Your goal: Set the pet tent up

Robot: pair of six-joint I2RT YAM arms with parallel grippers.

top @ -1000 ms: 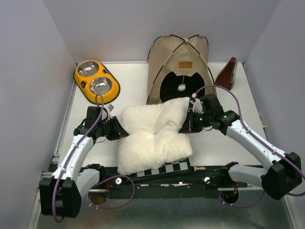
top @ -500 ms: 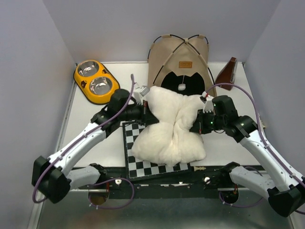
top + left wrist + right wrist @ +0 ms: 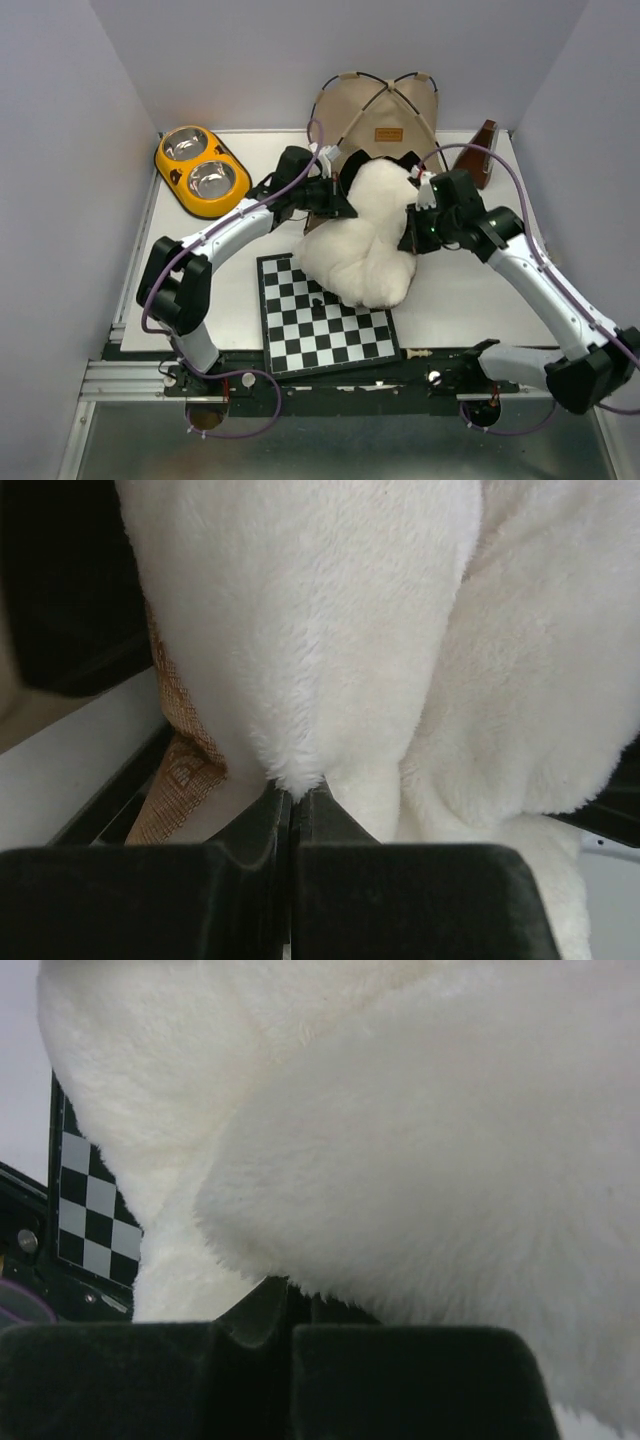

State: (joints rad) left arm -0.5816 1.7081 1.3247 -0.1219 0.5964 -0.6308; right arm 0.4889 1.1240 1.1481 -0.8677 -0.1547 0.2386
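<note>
Top external view sets the pet tent [image 3: 375,115] at the upper middle of the frame, upright against the back wall with its dark opening facing the arms. The fluffy white cushion [image 3: 365,235] hangs folded between the two arms. Its far end is at the tent's mouth and its near end overlaps the chessboard [image 3: 330,330] in the picture.

The left pincer [image 3: 292,798] is clamped on a tuft of the cushion's edge, and the right pincer [image 3: 290,1295] is closed on the pile at the other side.

The step in hand looks like feeding the cushion into the tent. To do it well, both arms should travel level and together, keeping the cushion folded narrow. The leading edge should go in low, under the crossing poles [image 3: 387,88], so that nothing snags or shoves the light tent back. Neither pincer should let go until most of the cushion is inside.

Counted:
- One surface [image 3: 200,270]
- One tent with two poles and one brown label [image 3: 388,135]
- One cushion
- One chessboard
- One yellow feeder [image 3: 163,165] holding two steel bowls
- One brown wooden metronome [image 3: 480,152]
- Two pincers
- Two chess pieces: a dark one [image 3: 316,303] on the board and a pale one [image 3: 418,353] at the near edge
</note>
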